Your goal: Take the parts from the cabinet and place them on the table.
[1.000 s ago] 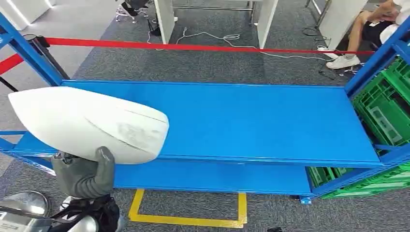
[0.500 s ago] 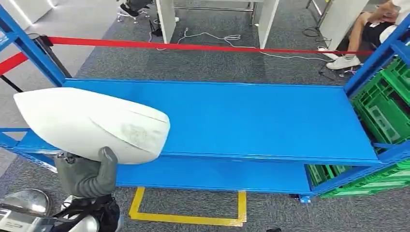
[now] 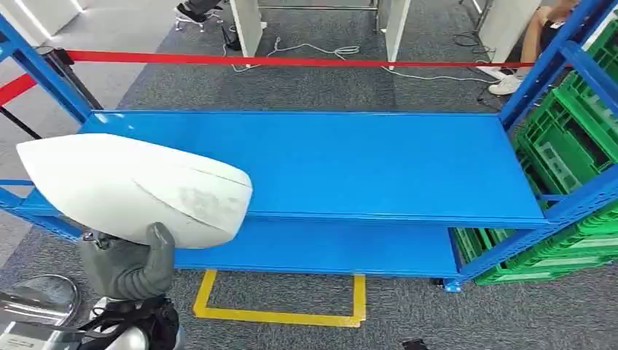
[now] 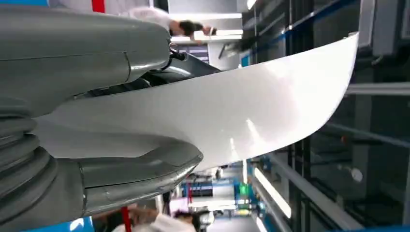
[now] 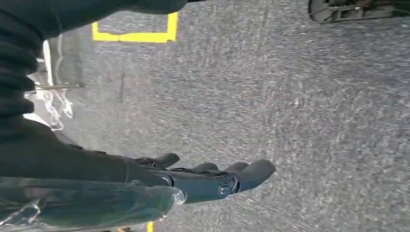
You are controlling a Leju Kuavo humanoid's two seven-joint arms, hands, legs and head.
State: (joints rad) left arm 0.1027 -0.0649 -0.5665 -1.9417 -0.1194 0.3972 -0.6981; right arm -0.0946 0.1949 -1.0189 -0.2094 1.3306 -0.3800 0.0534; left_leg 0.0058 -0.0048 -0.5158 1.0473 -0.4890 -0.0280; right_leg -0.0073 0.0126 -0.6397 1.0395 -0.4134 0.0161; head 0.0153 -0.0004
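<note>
— What has the left hand (image 3: pixel 127 262) got?
— It grips a large smooth white curved shell part (image 3: pixel 135 188) from beneath, over the blue metal shelf's (image 3: pixel 350 168) left end.
— And the right hand (image 5: pixel 212 179)?
— Fingers straight, slightly apart, holding nothing, above grey carpet (image 5: pixel 290 96).

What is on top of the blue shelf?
The blue shelf carries nothing where it shows. Its near left end is covered by the white part that the left hand holds.
</note>
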